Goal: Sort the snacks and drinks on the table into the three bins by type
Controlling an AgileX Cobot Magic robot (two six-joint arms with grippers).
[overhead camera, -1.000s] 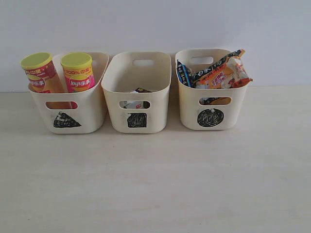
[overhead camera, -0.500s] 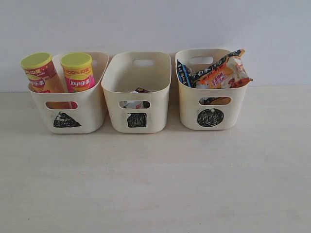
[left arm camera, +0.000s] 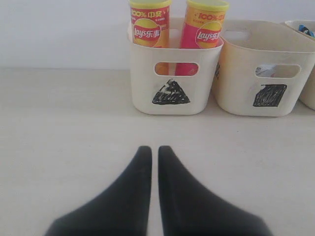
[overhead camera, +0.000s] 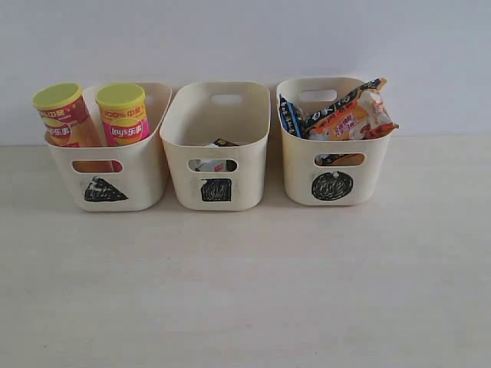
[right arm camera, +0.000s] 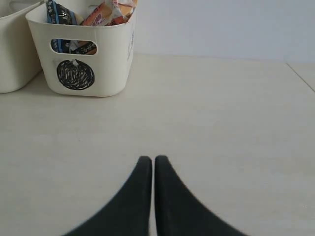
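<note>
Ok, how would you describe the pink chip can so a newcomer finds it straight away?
In the exterior view's row of three cream plastic tubs, find the left-hand tub, marked with a black triangle. Two lime-lidded Lay's cans stand in it; the pink can is the one nearer the square-marked middle tub, unlike its red-and-yellow neighbour.

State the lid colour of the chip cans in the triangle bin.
Lime green lids, clearest in the exterior view.
</note>
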